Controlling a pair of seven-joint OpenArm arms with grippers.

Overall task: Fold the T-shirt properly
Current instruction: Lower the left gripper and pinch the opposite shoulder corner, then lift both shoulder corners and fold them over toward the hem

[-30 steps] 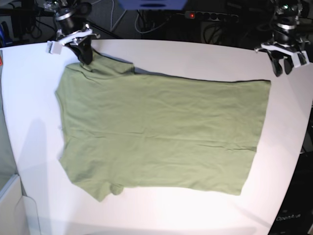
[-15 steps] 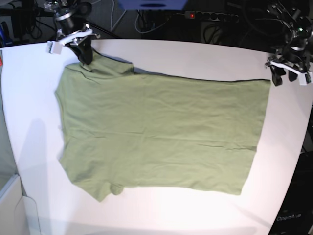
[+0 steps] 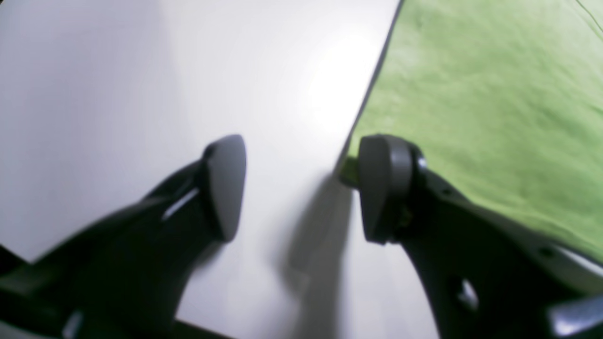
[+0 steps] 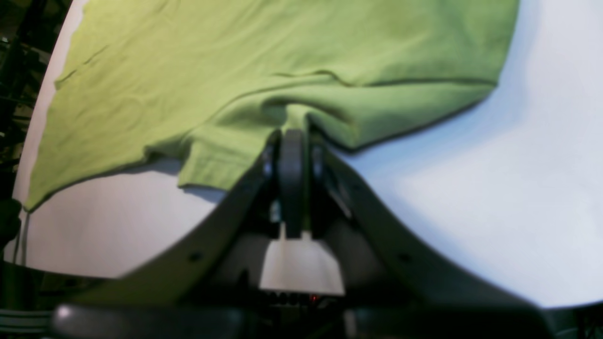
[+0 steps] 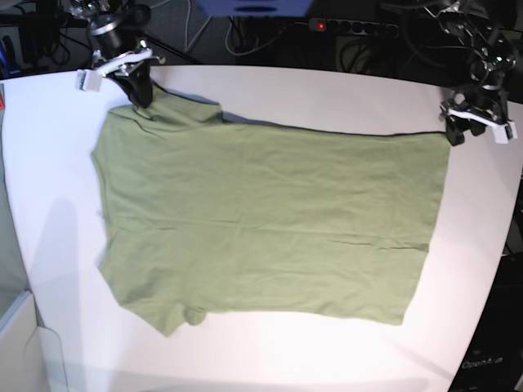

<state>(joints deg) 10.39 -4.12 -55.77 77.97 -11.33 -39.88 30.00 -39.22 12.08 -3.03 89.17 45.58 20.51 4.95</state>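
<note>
The olive-green T-shirt (image 5: pixel 261 220) lies spread flat on the white table (image 5: pixel 310 94), sleeves toward the left and hem toward the right. My right gripper (image 5: pixel 140 91) is at the far left corner, shut on a pinch of cloth by the far sleeve; in the right wrist view the gripper (image 4: pixel 292 139) bunches the T-shirt (image 4: pixel 235 61) into a small ridge. My left gripper (image 5: pixel 459 131) hovers at the far hem corner. In the left wrist view the gripper (image 3: pixel 301 188) is open over bare table, one fingertip (image 3: pixel 381 188) beside the corner of the T-shirt (image 3: pixel 494 94).
A power strip (image 5: pixel 351 26) with a red light and cables lie behind the table's far edge. A pale box (image 5: pixel 16 343) stands off the front left corner. The table's curved right edge (image 5: pixel 502 245) runs close to the shirt's hem.
My left gripper has come down and inward to the far hem corner, and its jaws have spread wider. The right gripper and the shirt have not moved.
</note>
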